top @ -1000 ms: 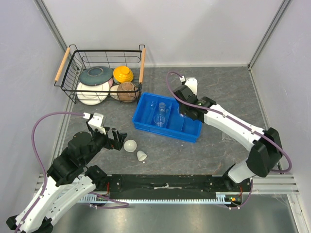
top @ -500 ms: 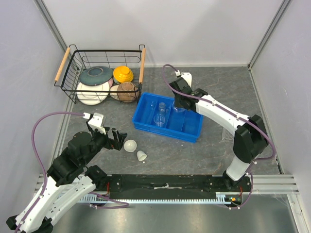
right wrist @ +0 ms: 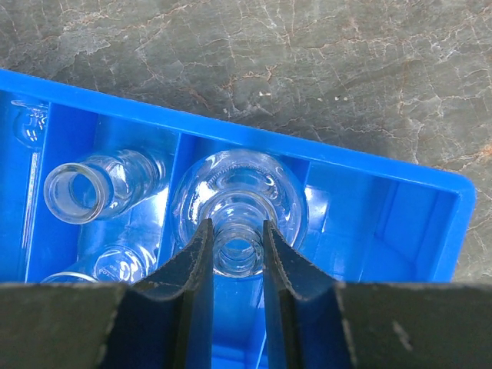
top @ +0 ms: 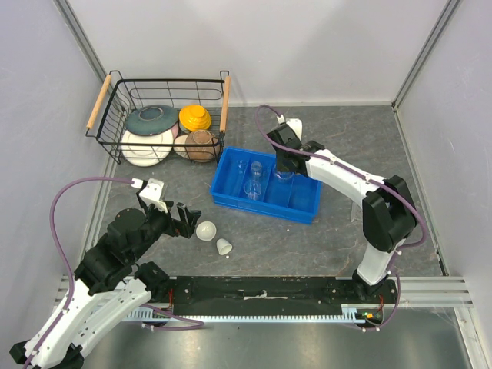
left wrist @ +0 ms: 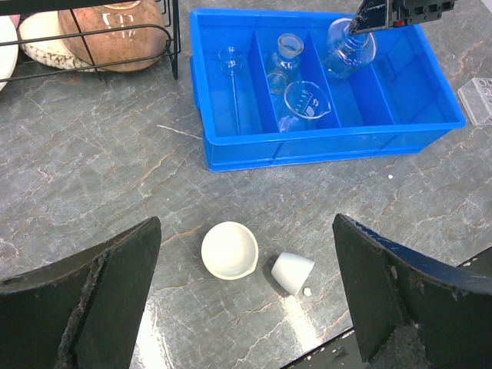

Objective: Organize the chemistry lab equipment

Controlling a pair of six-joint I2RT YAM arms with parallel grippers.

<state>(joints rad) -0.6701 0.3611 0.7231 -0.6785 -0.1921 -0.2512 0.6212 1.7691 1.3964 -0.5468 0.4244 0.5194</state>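
I see my right gripper [right wrist: 234,254] clenched on the neck of a round glass flask [right wrist: 238,178], one finger on each side of it. The flask is upright inside the blue tray [top: 228,197], in the third compartment from the left as the left wrist view shows it. I cannot tell if its bottom touches the tray floor. In the next compartment, at 9 o'clock of the flask, stand a smaller flask [left wrist: 286,65] and a beaker [left wrist: 305,100]. My left gripper [left wrist: 247,290] is released, with the jaws wide apart, and it hangs over the table holding nothing. Under it, at 7 o'clock of the tray, a white bowl [left wrist: 229,250] sits with its mouth up, and just beside it a small white cup [left wrist: 292,273] lies on its side. The wire basket [top: 115,108] with coloured dishes is at 10 o'clock of the tray.
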